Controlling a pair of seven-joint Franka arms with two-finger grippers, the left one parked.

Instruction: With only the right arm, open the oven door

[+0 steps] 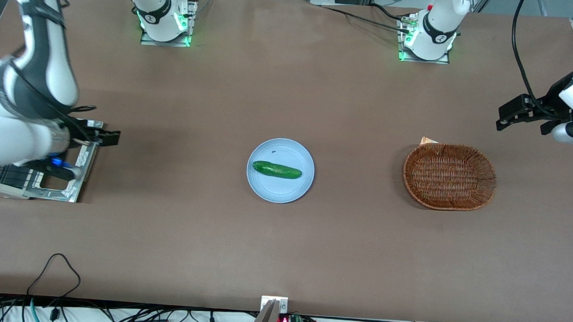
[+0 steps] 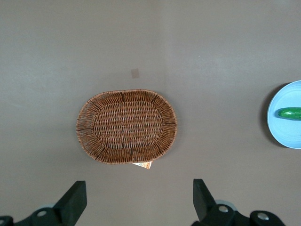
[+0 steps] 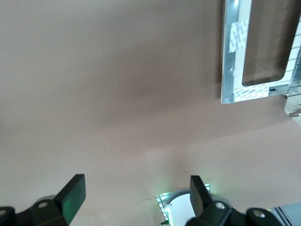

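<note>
just beside the oven door (image 1: 77, 169) (lying flat) hovers the gripper (image 1: 108, 137), fingers apart.

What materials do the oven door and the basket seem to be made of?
The oven door, lying open flat beside the open gripper, looks like brushed silver metal framing dark, glossy glass: its frame shines. The basket seems woven wicker or rattan, matte brown, with visible strands.

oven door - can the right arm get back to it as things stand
Probably yes. The oven door lies folded down flat at the working arm's end of the table, and the right arm's gripper, fingers open, hovers just past the door's edge with nothing between them.
</note>
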